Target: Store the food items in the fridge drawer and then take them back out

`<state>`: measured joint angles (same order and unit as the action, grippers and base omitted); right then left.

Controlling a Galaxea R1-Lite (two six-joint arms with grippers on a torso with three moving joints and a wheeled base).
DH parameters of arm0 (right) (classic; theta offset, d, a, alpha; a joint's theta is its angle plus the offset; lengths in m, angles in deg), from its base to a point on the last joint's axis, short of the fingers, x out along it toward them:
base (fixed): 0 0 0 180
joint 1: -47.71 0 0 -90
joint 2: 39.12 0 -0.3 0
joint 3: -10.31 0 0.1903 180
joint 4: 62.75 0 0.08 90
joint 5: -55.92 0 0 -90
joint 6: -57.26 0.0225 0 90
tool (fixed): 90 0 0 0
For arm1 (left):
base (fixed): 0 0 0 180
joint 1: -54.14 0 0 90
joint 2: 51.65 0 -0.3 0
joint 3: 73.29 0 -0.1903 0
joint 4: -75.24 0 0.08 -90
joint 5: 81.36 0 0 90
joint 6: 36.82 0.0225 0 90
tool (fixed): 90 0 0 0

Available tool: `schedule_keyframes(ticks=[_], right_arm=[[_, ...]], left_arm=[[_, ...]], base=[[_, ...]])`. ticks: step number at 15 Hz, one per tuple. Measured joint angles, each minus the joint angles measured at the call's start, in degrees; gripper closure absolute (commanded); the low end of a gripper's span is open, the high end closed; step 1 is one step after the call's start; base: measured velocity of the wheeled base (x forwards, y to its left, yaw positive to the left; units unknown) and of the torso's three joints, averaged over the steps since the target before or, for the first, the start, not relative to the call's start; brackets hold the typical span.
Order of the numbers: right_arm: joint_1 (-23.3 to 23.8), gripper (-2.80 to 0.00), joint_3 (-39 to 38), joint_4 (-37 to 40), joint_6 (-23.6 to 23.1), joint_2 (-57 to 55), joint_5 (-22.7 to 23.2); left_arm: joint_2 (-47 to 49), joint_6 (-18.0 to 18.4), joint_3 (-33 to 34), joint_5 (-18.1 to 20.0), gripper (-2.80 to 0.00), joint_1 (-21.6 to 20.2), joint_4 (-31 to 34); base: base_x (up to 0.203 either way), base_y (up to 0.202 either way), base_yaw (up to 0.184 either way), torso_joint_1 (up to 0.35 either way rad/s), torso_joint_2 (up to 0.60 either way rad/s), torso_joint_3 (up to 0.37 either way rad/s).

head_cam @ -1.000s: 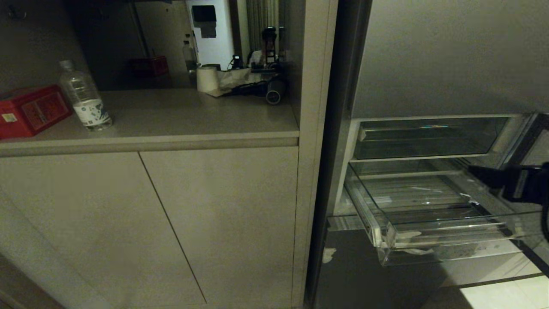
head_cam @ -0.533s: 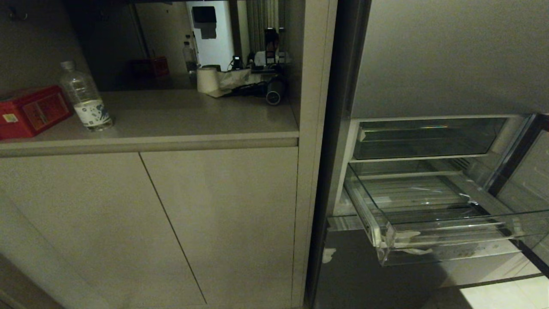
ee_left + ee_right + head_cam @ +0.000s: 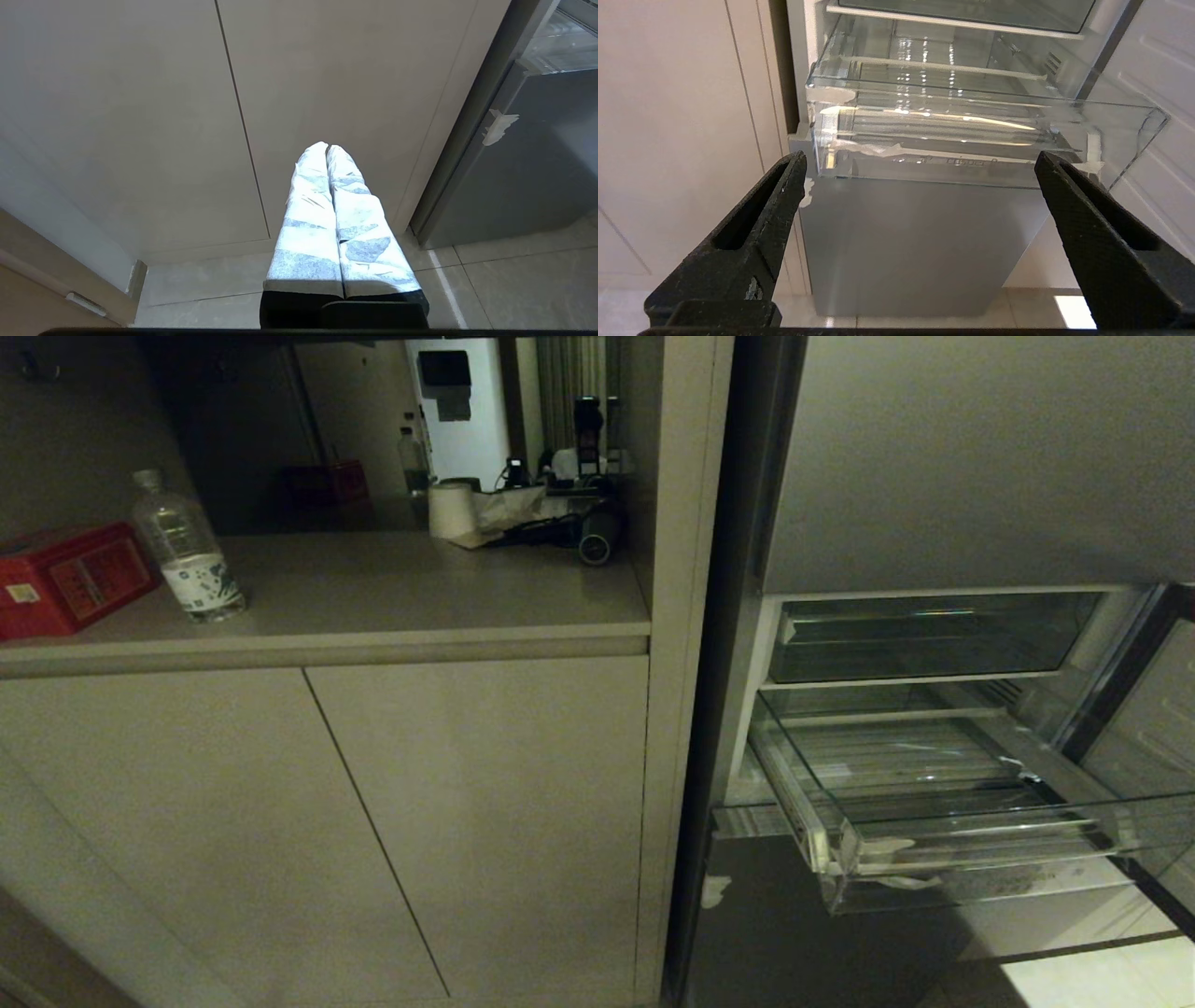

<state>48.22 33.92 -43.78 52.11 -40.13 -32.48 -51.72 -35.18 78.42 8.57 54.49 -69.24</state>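
The fridge drawer point(image 3: 971, 859) is pulled out at the lower right, clear plastic with a ribbed bottom and whitish tape scraps on its front left corner. Nothing lies in it. The food items are out of view. Neither arm shows in the head view. In the right wrist view my right gripper point(image 3: 920, 158) is open and empty, low in front of the fridge drawer point(image 3: 934, 140) and apart from it. My left gripper point(image 3: 327, 147) is shut with nothing in it, its white-taped fingers pointing at the beige cabinet doors near the floor.
A water bottle point(image 3: 187, 551), a red box point(image 3: 65, 574) and a paper roll point(image 3: 452, 509) stand on the counter point(image 3: 373, 607) at the left. Another clear bin point(image 3: 924, 635) sits above the drawer. A grey fridge panel point(image 3: 915, 242) is below it, and the open fridge door point(image 3: 1148, 709) stands at the right.
My right gripper was at the right edge of the head view beside the drawer one second ago. It has since dropped out of that view. The drawer has not moved.
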Motion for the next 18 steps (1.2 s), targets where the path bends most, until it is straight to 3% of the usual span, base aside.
schedule_keyframes(ticks=[12,18], right_arm=[[0.01,-2.80,-0.24,0.05,1.60,1.14,-1.38],[0.04,-2.80,-0.24,0.09,1.60,1.14,-1.39]], left_arm=[[0.00,0.00,0.00,-0.01,0.00,-0.02,0.00],[0.00,0.00,0.00,0.00,0.00,0.00,0.00]], base=[[0.000,0.000,0.000,0.000,0.00,0.000],[0.000,0.006,-0.164,0.002,0.00,0.004]])
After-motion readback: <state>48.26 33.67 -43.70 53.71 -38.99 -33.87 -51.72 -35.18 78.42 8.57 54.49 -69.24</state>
